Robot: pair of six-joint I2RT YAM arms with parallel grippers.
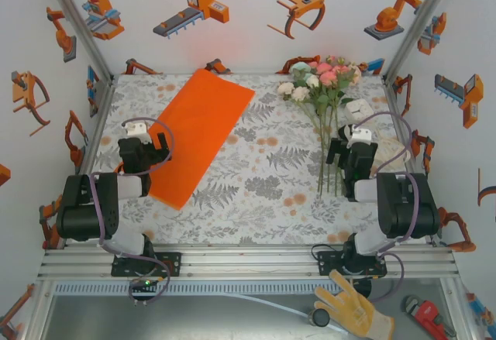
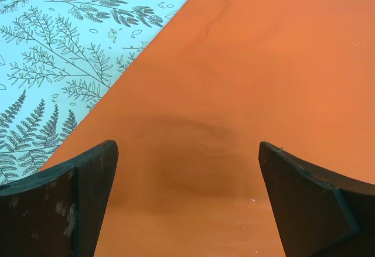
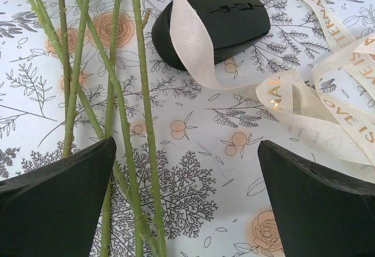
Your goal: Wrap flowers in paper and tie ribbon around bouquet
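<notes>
The orange paper (image 1: 203,132) lies flat and slanted on the left half of the table. My left gripper (image 1: 157,145) hovers open over its left edge; in the left wrist view the paper (image 2: 263,64) spreads under the open left gripper (image 2: 187,151), nothing held. The flowers (image 1: 322,78) lie at the back right, their stems running toward the near edge. Beside those stems my right gripper (image 1: 346,149) stands open. The right wrist view has the green stems (image 3: 137,93) passing by the left finger of the right gripper (image 3: 186,146), and the cream ribbon (image 3: 193,46) looped loosely ahead and to the right.
A black oval object (image 3: 228,20) lies under a ribbon loop. A small white box (image 1: 360,109) sits right of the flowers. Printed walls and metal posts close in the leafy-patterned table (image 1: 263,193). A yellow glove (image 1: 353,309) and a wrench (image 1: 428,317) lie below the front rail.
</notes>
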